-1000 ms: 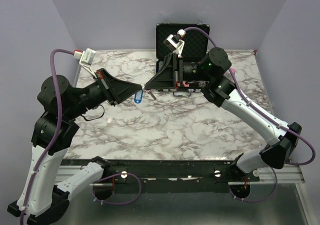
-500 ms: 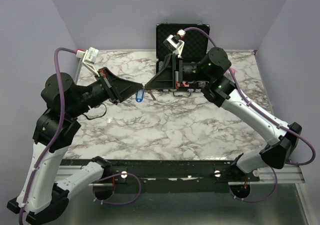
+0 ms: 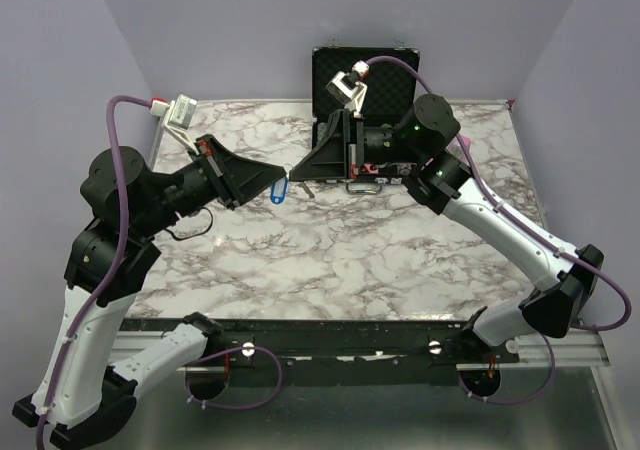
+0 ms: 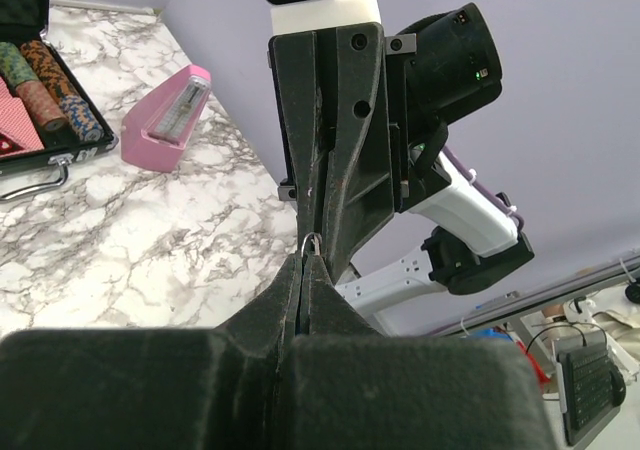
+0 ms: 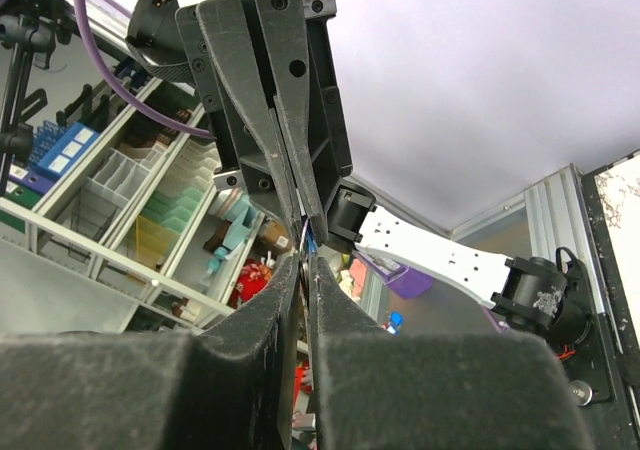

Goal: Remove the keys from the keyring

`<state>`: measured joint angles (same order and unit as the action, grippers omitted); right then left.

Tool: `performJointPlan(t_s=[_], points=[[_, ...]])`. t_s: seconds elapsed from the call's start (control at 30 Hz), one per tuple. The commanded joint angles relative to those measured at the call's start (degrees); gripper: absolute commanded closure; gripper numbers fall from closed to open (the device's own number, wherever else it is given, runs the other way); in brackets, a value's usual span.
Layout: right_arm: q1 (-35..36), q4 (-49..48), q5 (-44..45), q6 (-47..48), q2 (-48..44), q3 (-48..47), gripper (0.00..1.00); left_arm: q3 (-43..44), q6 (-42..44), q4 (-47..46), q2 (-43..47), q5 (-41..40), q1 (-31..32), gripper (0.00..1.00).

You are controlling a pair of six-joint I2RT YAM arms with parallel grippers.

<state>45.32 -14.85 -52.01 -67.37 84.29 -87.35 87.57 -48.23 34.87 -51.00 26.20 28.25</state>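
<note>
My two grippers meet tip to tip in the air above the back middle of the marble table. The left gripper (image 3: pixel 283 179) is shut on the thin silvery keyring (image 4: pixel 312 240), whose loop sticks out of its tips (image 4: pixel 305 260). The right gripper (image 3: pixel 293 176) faces it and is shut on the same ring (image 5: pixel 307 265). The keyring's blue oval tag (image 3: pixel 278 192) hangs just below the left tips; a sliver of blue shows in the right wrist view (image 5: pixel 313 238). A small silvery piece (image 3: pixel 307 190) hangs below the right tips.
An open black case (image 3: pixel 365 80) with poker chips (image 4: pixel 45 80) stands at the back of the table, behind the right gripper. A pink wedge-shaped object (image 4: pixel 170 110) sits near the right edge of the table. The purple wall (image 3: pixel 250 30) is behind.
The left arm has shifted slightly right, and the meeting point of the tips stayed put. The left gripper stays shut, the right one has closed and the blue tag still hangs below.
</note>
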Motion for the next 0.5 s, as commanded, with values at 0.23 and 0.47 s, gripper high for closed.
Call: performJointPlan(t_s=[0.23,0.47], points=[[0.2,0.1,-0.9,1.5,0.3,-1.1,0.99,3.2,5.0,1.3,-1.3,6.2,0.6,1.0],[0.3,-0.8,-3.7,2.2,0.0,-1.1,0.99,6.1,8.1,4.4,-3.2,7.8,0.6,0.92]])
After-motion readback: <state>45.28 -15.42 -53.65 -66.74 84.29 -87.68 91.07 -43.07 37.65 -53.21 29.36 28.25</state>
